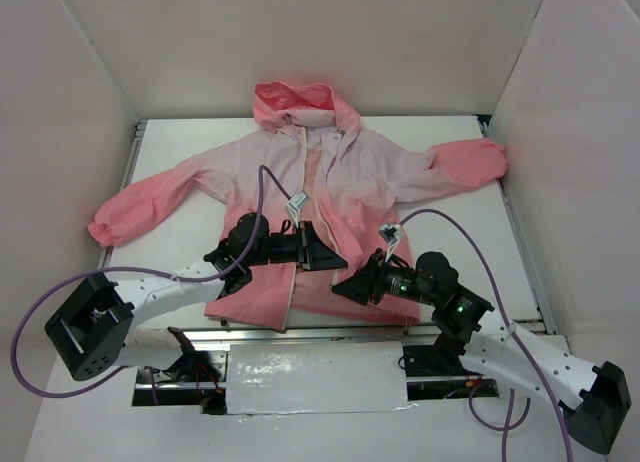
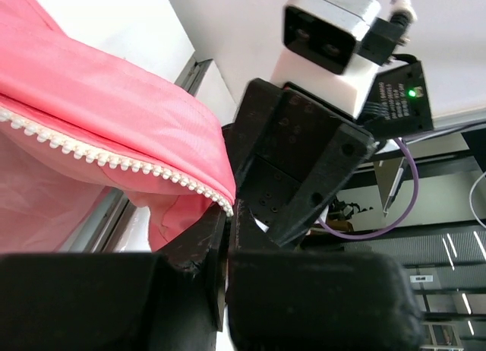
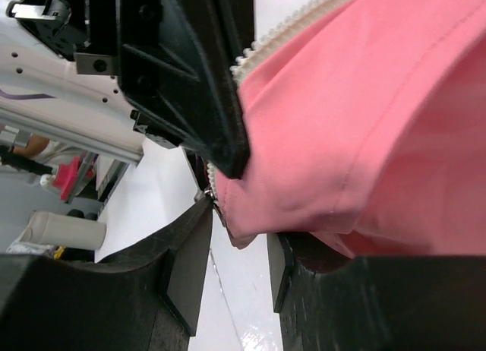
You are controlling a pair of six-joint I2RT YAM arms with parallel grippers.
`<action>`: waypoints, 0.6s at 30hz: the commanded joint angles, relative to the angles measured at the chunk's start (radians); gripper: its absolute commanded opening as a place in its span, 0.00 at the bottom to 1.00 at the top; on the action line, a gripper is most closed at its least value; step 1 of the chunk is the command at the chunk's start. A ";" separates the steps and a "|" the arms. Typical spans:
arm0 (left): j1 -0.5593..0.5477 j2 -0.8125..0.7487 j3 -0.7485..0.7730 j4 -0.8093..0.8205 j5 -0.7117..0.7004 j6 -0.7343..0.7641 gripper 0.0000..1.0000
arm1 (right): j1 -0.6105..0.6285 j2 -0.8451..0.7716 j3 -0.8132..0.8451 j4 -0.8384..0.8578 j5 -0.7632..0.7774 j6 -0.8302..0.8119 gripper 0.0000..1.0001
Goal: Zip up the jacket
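The pink jacket (image 1: 330, 182) lies flat on the white table (image 1: 450, 242), front open, hood at the far end. My left gripper (image 1: 318, 252) is shut on the lower end of one white zipper edge (image 2: 121, 162), and the toothed tape runs into its closed jaws (image 2: 225, 222). My right gripper (image 1: 345, 285) is at the coral hem of the same front panel. Its fingers stand apart around the hem corner (image 3: 250, 233), with a gap on both sides. The left fingertip (image 3: 199, 214) touches a small metal zipper piece (image 3: 208, 191). The two grippers are almost in contact.
White walls (image 1: 70, 102) close in the table on three sides. Metal rails (image 1: 525, 242) run along its edges. A shiny plate (image 1: 315, 377) sits between the arm bases at the near edge. Purple cables (image 1: 262, 197) arc over the jacket. The sleeves spread out left and right.
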 commanded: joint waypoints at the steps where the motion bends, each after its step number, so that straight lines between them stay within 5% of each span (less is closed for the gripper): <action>1: -0.007 0.009 0.015 0.011 -0.004 0.014 0.00 | 0.006 -0.015 0.013 0.094 -0.027 -0.012 0.42; 18: -0.007 0.013 0.029 -0.104 -0.039 0.101 0.00 | 0.004 -0.077 -0.008 0.083 -0.024 0.046 0.32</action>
